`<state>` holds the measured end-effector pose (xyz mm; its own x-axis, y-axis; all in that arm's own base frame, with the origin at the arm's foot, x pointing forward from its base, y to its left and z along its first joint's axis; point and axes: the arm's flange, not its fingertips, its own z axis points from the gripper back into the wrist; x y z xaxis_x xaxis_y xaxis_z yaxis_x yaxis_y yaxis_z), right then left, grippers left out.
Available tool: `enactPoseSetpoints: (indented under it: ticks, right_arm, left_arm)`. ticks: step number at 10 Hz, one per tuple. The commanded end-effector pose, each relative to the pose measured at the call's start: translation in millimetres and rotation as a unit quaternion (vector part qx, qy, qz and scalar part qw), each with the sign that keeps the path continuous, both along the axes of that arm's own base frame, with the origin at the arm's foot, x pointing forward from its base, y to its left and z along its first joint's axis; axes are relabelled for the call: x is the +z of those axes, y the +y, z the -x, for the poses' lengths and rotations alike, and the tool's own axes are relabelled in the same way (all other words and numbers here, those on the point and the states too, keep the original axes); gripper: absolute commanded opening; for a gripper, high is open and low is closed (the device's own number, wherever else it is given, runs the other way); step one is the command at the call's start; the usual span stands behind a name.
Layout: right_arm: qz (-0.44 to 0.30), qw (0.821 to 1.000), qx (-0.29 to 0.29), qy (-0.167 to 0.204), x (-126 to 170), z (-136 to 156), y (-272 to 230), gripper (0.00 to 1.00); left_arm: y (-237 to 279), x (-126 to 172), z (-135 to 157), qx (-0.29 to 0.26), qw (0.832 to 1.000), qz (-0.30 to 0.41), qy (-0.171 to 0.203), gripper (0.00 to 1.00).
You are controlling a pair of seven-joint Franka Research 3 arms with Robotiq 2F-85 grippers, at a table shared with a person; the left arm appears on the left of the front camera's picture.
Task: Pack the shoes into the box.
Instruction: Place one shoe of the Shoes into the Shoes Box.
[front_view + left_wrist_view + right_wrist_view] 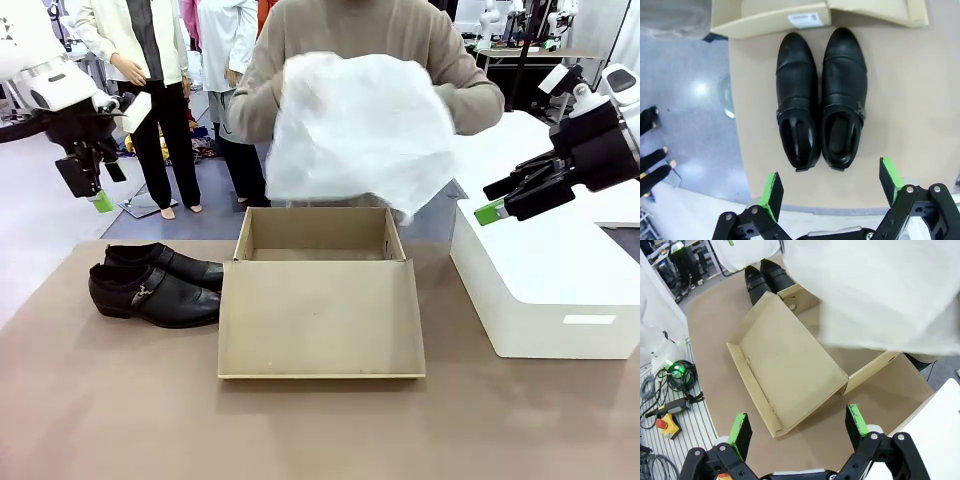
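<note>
**Two claws held wide, shoes not yet packed**

Both shoes [155, 283] were seen side by side on the worktop [120, 420], just beside the left wall of the box [318, 232], whose lid [320, 320] was laid flat toward the robot. The left claw [832, 190] was held wide and empty above the pair, heels nearest it. The right claw [495, 198] was likewise spread and empty, up near the white block [545, 290]. A sheet of white tissue paper [355, 130] was held over the box by the person. It was judged that the lining should be settled first, then each shoe gripped across its narrow middle and lowered level. The person's hands were hidden behind the tissue, and the box floor was partly covered by it in the right wrist view.
</note>
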<state>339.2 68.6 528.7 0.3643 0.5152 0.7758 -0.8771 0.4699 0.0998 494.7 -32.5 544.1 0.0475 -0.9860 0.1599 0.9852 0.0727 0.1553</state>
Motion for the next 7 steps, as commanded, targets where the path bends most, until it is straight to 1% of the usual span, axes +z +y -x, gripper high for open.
enactPoseSetpoints:
  ticks: [1, 2, 3, 7]
  right_arm:
    - [-0.011, 1.000, 0.013, -0.013, -0.8, -4.4, 0.9, 1.00]
    - [-0.011, 1.000, 0.013, -0.013, -0.8, -4.4, 0.9, 1.00]
    - [-0.011, 1.000, 0.013, -0.013, -0.8, -4.4, 0.9, 1.00]
    - [-0.011, 1.000, 0.013, -0.013, -0.8, -4.4, 0.9, 1.00]
  left_arm:
    - [3.3, -4.0, -9.5, 0.020, 0.999, -0.025, 0.001, 1.00]
    - [5.6, -4.9, -11.0, 0.032, 0.999, -0.026, 0.006, 1.00]
    - [3.3, -5.8, -5.5, 0.005, 1.000, -0.008, 0.001, 1.00]
    - [3.3, -5.8, -5.5, 0.005, 1.000, -0.008, 0.001, 1.00]
